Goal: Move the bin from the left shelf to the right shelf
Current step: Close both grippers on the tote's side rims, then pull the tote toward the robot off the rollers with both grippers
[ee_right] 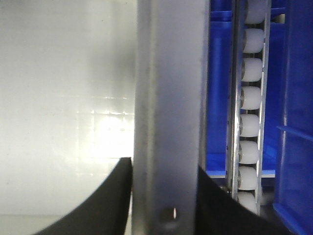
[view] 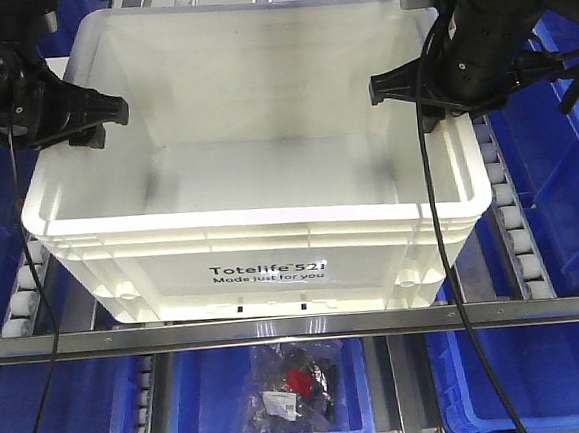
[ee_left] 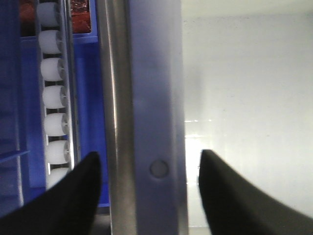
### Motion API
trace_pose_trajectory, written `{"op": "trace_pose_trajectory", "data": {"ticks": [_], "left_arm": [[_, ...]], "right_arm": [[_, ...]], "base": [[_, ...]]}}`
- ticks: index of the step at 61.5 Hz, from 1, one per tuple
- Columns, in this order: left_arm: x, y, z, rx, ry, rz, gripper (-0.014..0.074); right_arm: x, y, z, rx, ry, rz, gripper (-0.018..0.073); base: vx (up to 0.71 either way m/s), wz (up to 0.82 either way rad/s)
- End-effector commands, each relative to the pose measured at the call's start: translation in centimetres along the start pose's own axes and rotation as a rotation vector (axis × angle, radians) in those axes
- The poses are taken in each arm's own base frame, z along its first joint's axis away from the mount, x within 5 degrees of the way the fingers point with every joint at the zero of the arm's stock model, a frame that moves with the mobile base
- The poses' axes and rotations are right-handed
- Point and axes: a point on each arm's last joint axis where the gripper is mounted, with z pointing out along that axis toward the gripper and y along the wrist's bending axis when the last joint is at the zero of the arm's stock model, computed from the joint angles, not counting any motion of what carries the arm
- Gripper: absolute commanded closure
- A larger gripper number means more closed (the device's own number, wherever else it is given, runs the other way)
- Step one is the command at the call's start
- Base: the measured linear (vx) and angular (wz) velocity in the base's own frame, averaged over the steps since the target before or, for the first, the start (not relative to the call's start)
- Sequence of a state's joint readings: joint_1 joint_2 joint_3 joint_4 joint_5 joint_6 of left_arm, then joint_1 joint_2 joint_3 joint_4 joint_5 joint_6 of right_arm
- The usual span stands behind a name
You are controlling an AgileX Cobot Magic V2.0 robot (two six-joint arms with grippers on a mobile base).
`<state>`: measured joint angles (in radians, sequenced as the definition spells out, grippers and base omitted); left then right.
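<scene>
The white bin (view: 258, 194), printed "Totelife 521", sits empty on the roller shelf, filling the middle of the front view. My left gripper (view: 97, 126) straddles the bin's left wall. In the left wrist view its black fingers (ee_left: 83, 196) stand apart from the rim (ee_left: 142, 98) on both sides, so the left gripper (ee_left: 149, 166) is open. My right gripper (view: 406, 102) is over the right wall. In the right wrist view the right gripper (ee_right: 165, 169) has both fingers (ee_right: 107, 200) pressed against the rim (ee_right: 166, 98), shut on it.
Blue bins (view: 566, 155) flank the white one on both sides. White roller tracks (view: 510, 219) run along its sides. A metal front rail (view: 298, 328) crosses below it. On the lower level a blue bin (view: 274, 398) holds bagged parts.
</scene>
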<state>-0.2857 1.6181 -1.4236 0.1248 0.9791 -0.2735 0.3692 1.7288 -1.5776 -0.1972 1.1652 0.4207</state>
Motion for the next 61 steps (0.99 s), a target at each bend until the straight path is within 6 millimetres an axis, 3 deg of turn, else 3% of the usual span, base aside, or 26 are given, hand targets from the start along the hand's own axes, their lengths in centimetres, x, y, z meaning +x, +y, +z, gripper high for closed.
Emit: {"op": "trace_pose_trajectory", "data": {"ticks": [1,15,24,38,61], "left_arm": [[-0.9,-0.1,-2.2,0.034,-0.094,-0.022,0.028],[-0.9,-0.1,-2.2,0.034,-0.095,-0.022,0.0437],[-1.0,-0.1,-2.3,0.038,-0.11,-0.023,0.0491],[-1.0,0.1,-3.9,0.051,-0.165,-0.026,0.0515],[-0.5,0.5,-8.6,0.098,-0.302,-0.047,0.0514]], "right_arm": [[-0.6,-0.7,-2.4,-0.002,-0.089,-0.013,0.0422],[-0.6,-0.7,-2.4,-0.001,-0.088,-0.014,0.0489],[-0.6,-0.7,-2.4,-0.003,-0.094,-0.017,0.0498],[-0.6,-0.9,-4.3,-0.033,-0.17,-0.012,0.0497],[0.0,-1.8,-7.7,-0.064,-0.263,0.004,0.0497]], "base": [[0.0,0.0],[0.0,0.0],[0.0,0.0],[0.0,0.0],[0.0,0.0]]}}
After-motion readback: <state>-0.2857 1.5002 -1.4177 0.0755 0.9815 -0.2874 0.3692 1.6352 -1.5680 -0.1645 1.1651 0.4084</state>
